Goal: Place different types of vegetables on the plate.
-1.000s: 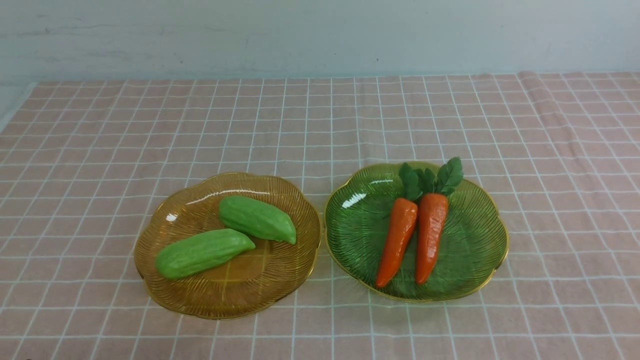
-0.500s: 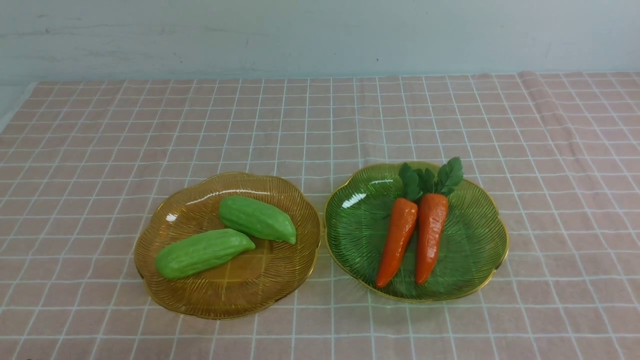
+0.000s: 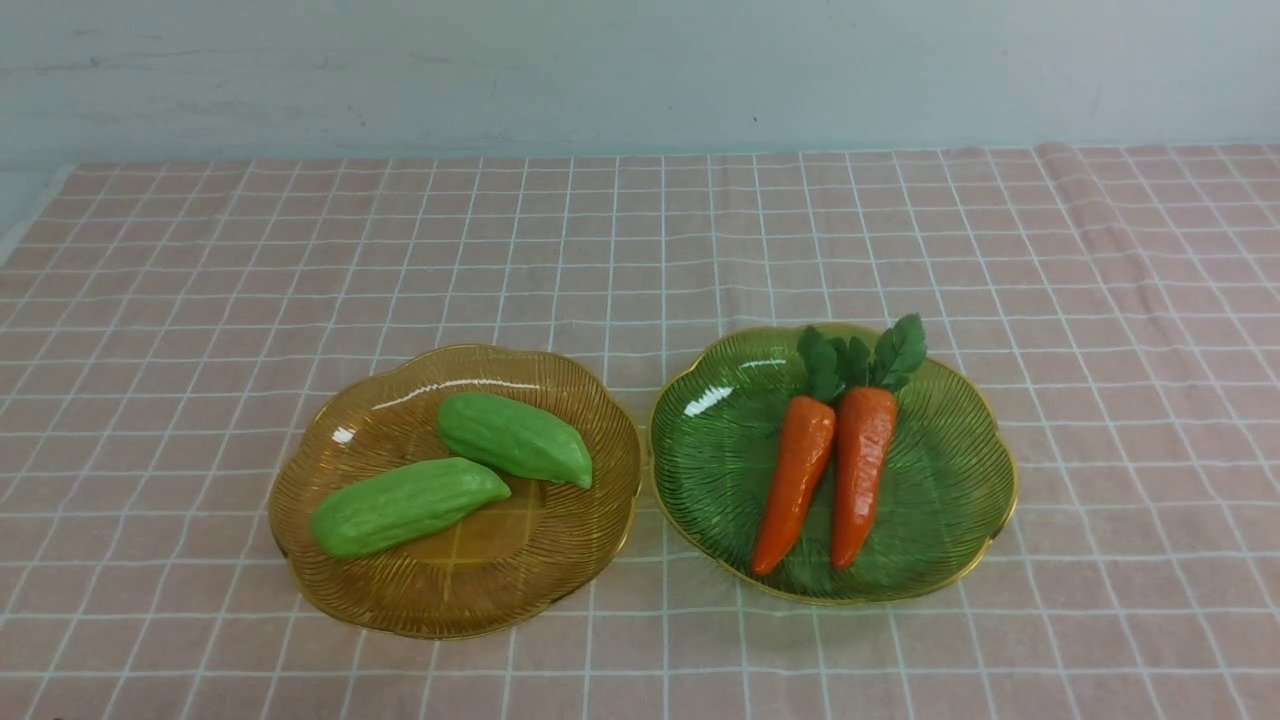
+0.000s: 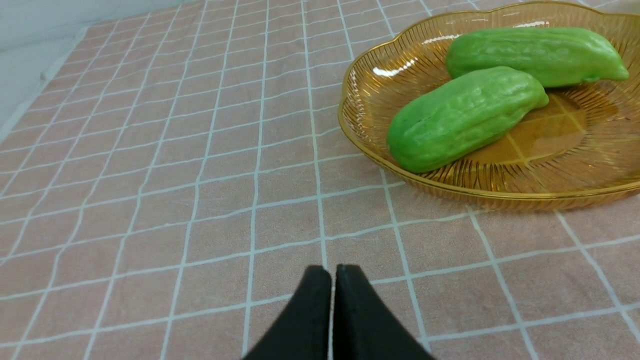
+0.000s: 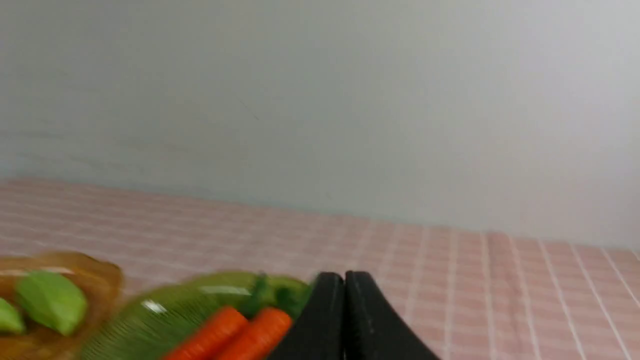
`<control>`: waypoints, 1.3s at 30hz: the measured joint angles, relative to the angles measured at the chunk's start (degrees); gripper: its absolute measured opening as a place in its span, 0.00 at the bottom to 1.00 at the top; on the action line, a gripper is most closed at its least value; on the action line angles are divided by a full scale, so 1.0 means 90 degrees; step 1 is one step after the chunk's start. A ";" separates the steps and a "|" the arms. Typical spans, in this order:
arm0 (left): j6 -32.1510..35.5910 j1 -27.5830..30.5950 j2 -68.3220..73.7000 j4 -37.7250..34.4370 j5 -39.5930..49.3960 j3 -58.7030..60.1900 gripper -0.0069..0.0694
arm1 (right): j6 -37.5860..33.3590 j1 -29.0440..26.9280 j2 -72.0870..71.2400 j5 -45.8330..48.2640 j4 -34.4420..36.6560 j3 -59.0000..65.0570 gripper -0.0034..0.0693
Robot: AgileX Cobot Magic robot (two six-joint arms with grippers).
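Two glossy orange carrots [image 3: 825,475] with dark leafy tops lie side by side on the green plate [image 3: 940,520]. Two light green ridged gourds [image 3: 455,475] sit touching on the amber plate [image 3: 480,590]. The left gripper [image 4: 332,272] and right gripper [image 5: 344,280] are both pinched together, holding nothing.

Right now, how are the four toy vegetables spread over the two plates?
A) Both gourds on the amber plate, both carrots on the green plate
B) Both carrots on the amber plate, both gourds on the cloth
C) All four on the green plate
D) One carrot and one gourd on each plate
A: the two gourds lie on the amber plate, and the two carrots lie on the green plate.
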 joint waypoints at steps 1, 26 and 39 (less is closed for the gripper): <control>0.0000 0.0000 0.0000 0.0000 0.0000 0.0000 0.09 | 0.0000 -0.0348 0.0000 0.0016 -0.0006 0.0314 0.03; 0.0000 0.0000 0.0000 0.0035 -0.0006 0.0000 0.09 | 0.0012 -0.1333 -0.0074 0.0080 0.0110 0.1479 0.03; 0.0000 0.0000 0.0000 0.0035 -0.0006 0.0000 0.09 | 0.0012 -0.1333 -0.0074 0.0080 0.0110 0.1484 0.03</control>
